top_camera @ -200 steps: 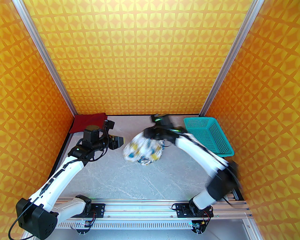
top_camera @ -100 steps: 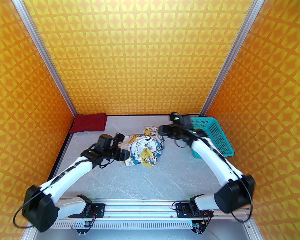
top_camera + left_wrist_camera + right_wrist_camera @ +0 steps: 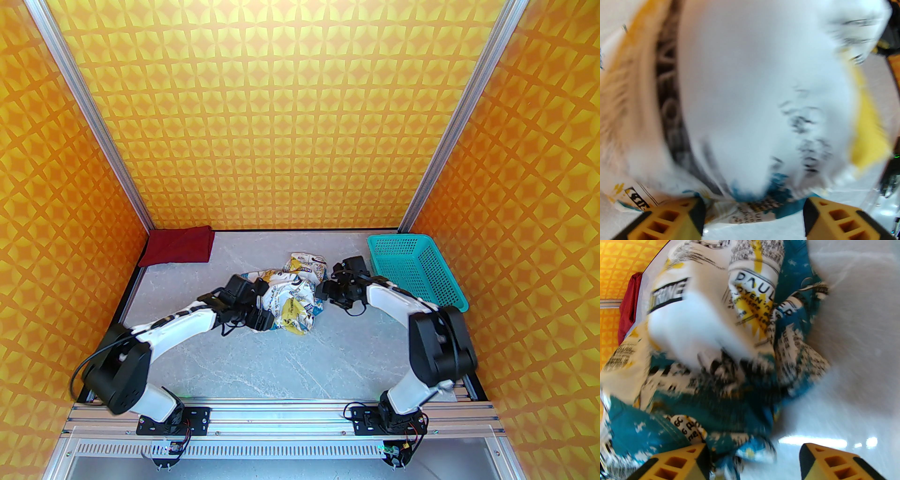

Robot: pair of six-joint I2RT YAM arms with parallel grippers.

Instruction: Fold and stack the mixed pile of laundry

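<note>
Middle of the top view: white printed shirt (image 3: pixel 293 295), crumpled on the table (image 3: pixel 281 365).
Left gripper (image 3: pixel 262 321): wide, at the shirt's lower left.
Right gripper (image 3: pixel 324 291): wide, at the shirt's right edge.
Red shirt (image 3: pixel 180 246): lying flat, left of the middle.

Printed garment (image 3: pixel 750 93) blurred at close range (lettering partly readable); the 2 yellow fingers (image 3: pixel 670 220) cut off by the lower edge.

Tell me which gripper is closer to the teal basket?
Right. The right gripper is at the printed shirt's right edge, close to the basket. The left gripper is on the shirt's left side, farther away.
</note>
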